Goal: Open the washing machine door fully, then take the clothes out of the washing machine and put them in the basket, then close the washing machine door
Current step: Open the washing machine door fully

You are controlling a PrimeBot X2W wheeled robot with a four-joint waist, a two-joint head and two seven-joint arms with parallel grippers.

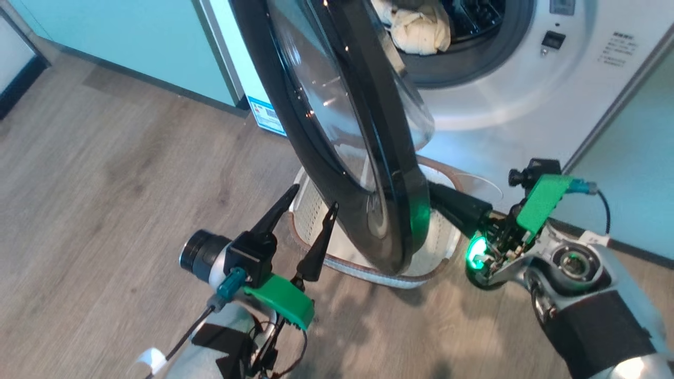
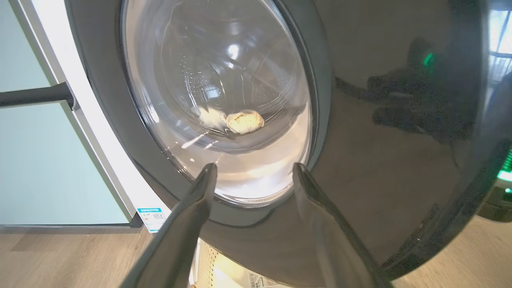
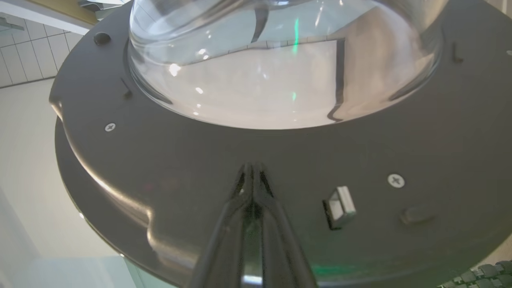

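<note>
Glossy black, the washing machine door (image 1: pixel 376 121) stands partly swung out in the head view, seen almost edge-on, its glass bowl bulging toward the washing machine (image 1: pixel 500 105). Cream clothes (image 1: pixel 418 29) lie in the drum at the lower edge of the opening. The basket (image 1: pixel 310 210) sits on the wooden floor (image 1: pixel 105 158) under the door's lower rim, largely hidden by it. The left gripper (image 1: pixel 315 196) hangs on the door's outer side, its 2 fingers spread wide and holding nothing. The right gripper (image 1: pixel 434 192) reaches to the door's inner side near the lower rim, fingers pressed together.

From the left wrist view, the left gripper (image 2: pixel 254 166) points at the outer face of the washing machine door (image 2: pixel 380 140), jaws wide apart and empty, tips near the window's lower edge; whether they touch it I cannot tell. The clothes (image 2: pixel 244 121) show through the glass, and the basket (image 2: pixel 216 268) peeks out under the rim.

In the right wrist view, the right gripper (image 3: pixel 251 170) is fully closed on nothing, its tips against the dark inner face of the washing machine door (image 3: pixel 120 160), just below the glass bowl (image 3: pixel 280 80) and near a small metal latch (image 3: pixel 340 206).
</note>
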